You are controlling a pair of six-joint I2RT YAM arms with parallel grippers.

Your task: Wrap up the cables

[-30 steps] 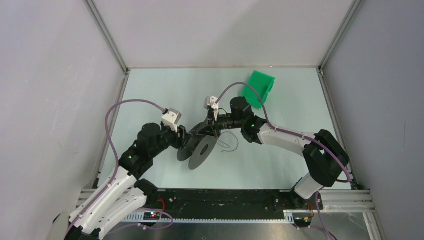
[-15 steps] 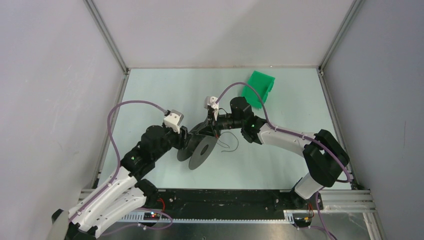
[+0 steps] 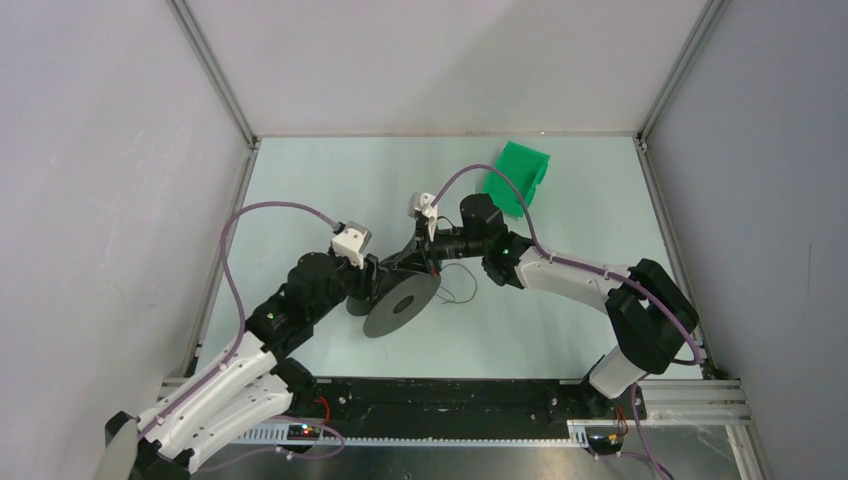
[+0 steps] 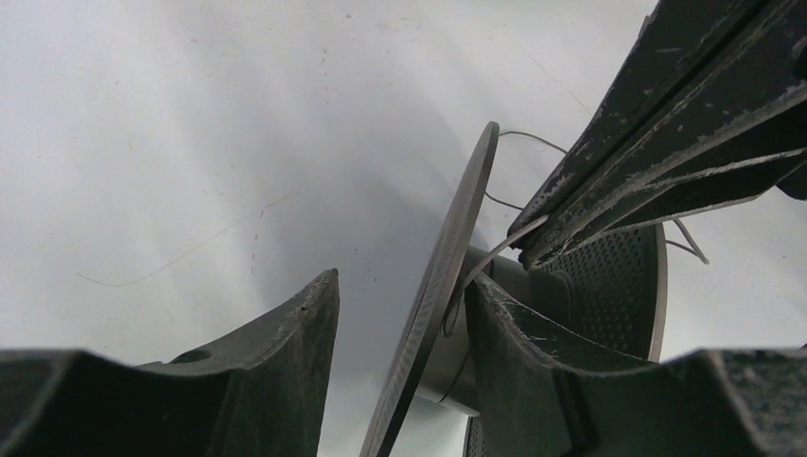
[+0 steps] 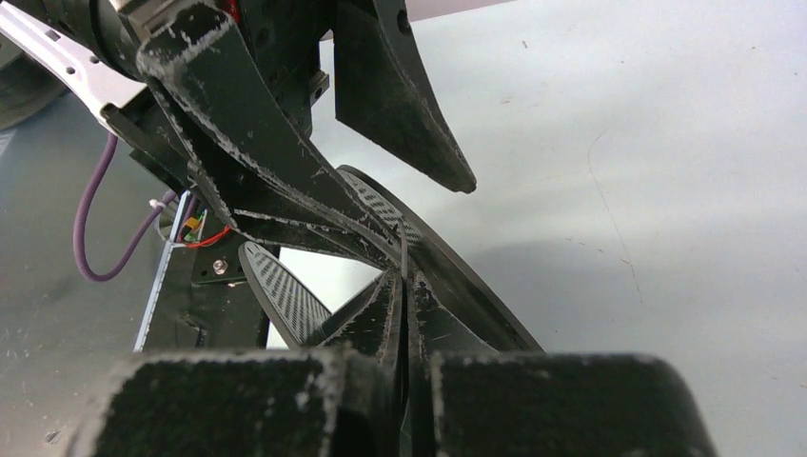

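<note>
**A:** Where's the cable (image 4: 530,136)?

**B:** One stretch runs to the hub of the reel (image 3: 400,305), nipped in the right pincer (image 5: 403,286), which is closed tight on it. The rest lies in loose curls on the tabletop (image 3: 560,200), just right of the reel.

**A:** And the left pincer (image 4: 402,286)?

**B:** About half open, straddling one flange. The inner finger is against the hub and there's a gap at the outer finger (image 4: 285,362). Not clamped, I'd say.

**A:** How will the cable handle?

**B:** Thread-thin, near weightless, limp yet springy, so it's likely to slip or kink. Pinch it close to the hub and hold it lightly taut. Never yank it.
</note>
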